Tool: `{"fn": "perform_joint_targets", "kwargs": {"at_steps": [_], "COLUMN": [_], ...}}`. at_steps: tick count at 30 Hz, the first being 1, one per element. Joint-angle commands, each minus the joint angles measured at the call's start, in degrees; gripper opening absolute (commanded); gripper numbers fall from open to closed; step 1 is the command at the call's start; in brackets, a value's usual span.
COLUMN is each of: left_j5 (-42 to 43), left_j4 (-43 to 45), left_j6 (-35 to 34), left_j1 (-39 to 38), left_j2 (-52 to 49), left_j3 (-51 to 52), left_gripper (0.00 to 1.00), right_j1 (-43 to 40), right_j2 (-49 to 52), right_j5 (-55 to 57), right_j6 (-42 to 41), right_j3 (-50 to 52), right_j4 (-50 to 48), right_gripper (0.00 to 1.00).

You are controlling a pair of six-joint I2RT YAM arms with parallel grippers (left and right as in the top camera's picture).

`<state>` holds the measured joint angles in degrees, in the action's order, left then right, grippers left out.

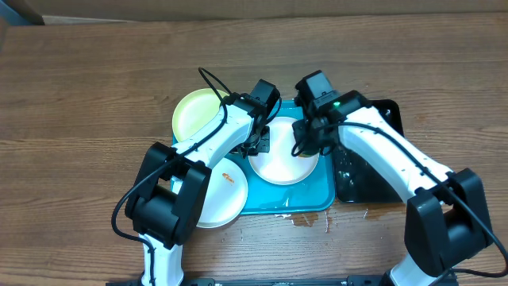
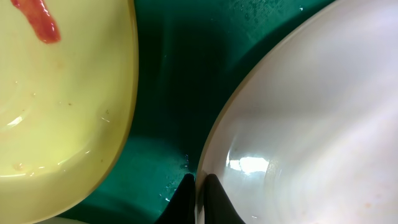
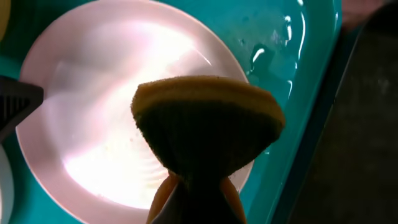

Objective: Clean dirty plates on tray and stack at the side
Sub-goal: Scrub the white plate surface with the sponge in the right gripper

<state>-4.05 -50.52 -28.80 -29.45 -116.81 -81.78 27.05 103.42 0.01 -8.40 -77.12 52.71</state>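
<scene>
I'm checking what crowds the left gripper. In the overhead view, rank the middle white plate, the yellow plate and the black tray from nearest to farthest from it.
From the left gripper:
1. Middle white plate: its left rim sits in the grip.
2. Yellow plate: back left on the blue tray.
3. Black tray: far right, past the blue tray's edge.

The white plate (image 2: 311, 124), pinched at its rim in the left jaws, is smooth and glossy, with a bright highlight just beyond them. Left of those jaws, the yellow-green plate (image 2: 62, 93) has a softer sheen. The turquoise tray (image 2: 168, 74) beneath looks like smooth plastic, wet and shiny. The sponge (image 3: 208, 124) squeezed in the right jaws is rough, porous and matt. The surface (image 1: 95, 79) is matt wood grain. The black tray (image 1: 390, 115) looks like smooth plastic.
</scene>
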Motion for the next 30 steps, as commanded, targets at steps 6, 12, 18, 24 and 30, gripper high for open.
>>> {"fn": "perform_joint_targets", "kwargs": {"at_steps": [6,12,18,24,30], "left_j5": [1.14,1.14,1.14,1.14,1.16], "left_j4": [0.02,0.0,-0.17,-0.17,-0.2], "left_j6": [-1.25,-1.25,-1.25,-1.25,-1.25], "left_j1": [0.2,0.2,0.2,0.2,0.2], "left_j2": [-0.94,-0.94,-0.94,-0.94,-0.94], "left_j3": [0.31,0.31,0.31,0.31,0.31], "left_gripper": [0.04,0.04,0.04,0.04,0.04], "right_j1": [1.07,1.07,0.85,0.85,0.85], "right_j2": [3.06,6.97,11.91,15.12,15.98], "right_j5": [4.46,4.46,7.96,3.89,-3.04], "right_j6": [-0.87,-0.9,-5.07,-5.29,-5.11], "right_j3": [0.31,0.31,0.31,0.31,0.31], "right_j4": [-1.99,-2.56,-2.01,-1.2,-1.46], "right_gripper": [0.04,0.04,0.04,0.04,0.04]}}
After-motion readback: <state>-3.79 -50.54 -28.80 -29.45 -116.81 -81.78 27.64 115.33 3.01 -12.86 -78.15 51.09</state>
